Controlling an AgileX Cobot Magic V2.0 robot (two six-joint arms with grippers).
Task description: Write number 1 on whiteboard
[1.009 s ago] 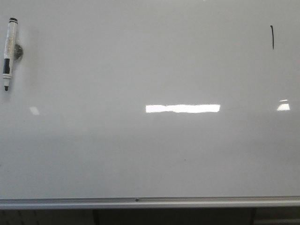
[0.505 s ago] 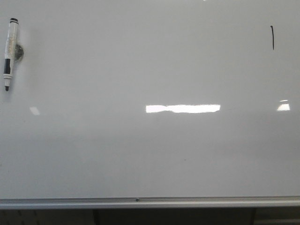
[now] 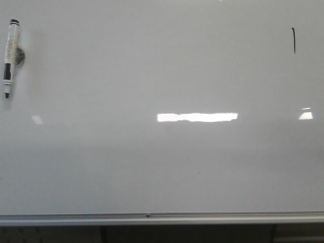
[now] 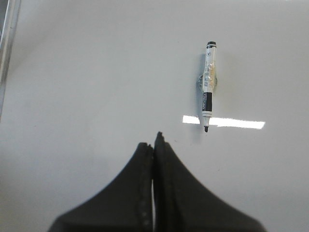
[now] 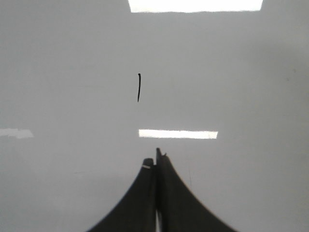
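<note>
The whiteboard (image 3: pixel 162 162) fills the front view, glossy white with a silver frame along its near edge. The number 1 (image 3: pixel 293 40) is a short black stroke at the far right; the right wrist view shows it (image 5: pixel 138 87) ahead of my right gripper (image 5: pixel 155 157), which is shut and empty. A white-and-black marker pen (image 3: pixel 10 56) lies uncapped at the far left, tip toward the near edge. In the left wrist view the pen (image 4: pixel 209 86) lies ahead of my left gripper (image 4: pixel 153 142), which is shut on nothing. Neither gripper shows in the front view.
Bright glare bars sit on the board (image 3: pixel 197 117). The board's metal frame (image 3: pixel 152 217) runs along the near edge, with dark space below it. A silver edge (image 4: pixel 6 53) shows in the left wrist view. A small grey piece (image 3: pixel 19 55) sits beside the pen.
</note>
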